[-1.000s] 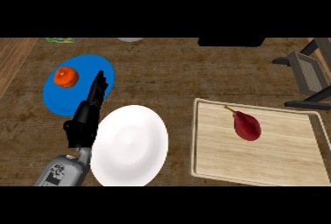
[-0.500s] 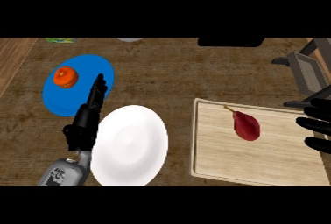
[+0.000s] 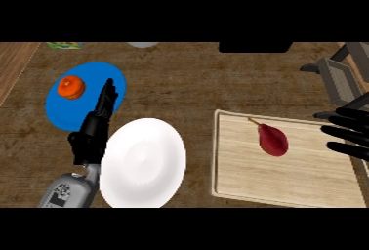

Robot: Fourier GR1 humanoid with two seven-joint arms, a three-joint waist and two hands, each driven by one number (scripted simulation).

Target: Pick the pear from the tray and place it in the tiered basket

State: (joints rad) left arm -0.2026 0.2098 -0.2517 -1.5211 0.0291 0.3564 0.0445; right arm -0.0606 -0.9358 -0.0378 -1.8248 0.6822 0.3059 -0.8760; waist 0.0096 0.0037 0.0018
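Observation:
A dark red pear [image 3: 273, 139] with a thin stem lies on the pale wooden tray [image 3: 288, 185], in the tray's upper half. My right hand [image 3: 349, 132] comes in from the right edge with straight fingers spread over the tray's right border, a short way right of the pear and not touching it. The dark tiered basket [image 3: 343, 73] shows partly at the upper right edge. My left hand [image 3: 93, 132] stands open at the left, fingers pointing up over the blue plate.
A white plate [image 3: 140, 163] lies beside my left forearm. A blue plate [image 3: 83, 95] behind it carries an orange fruit [image 3: 71, 87]. A dark object [image 3: 256, 47] and small items sit along the counter's far edge.
My right hand has come into view from the right edge and moved left over the tray's border toward the pear. The left hand and the pear have stayed put.

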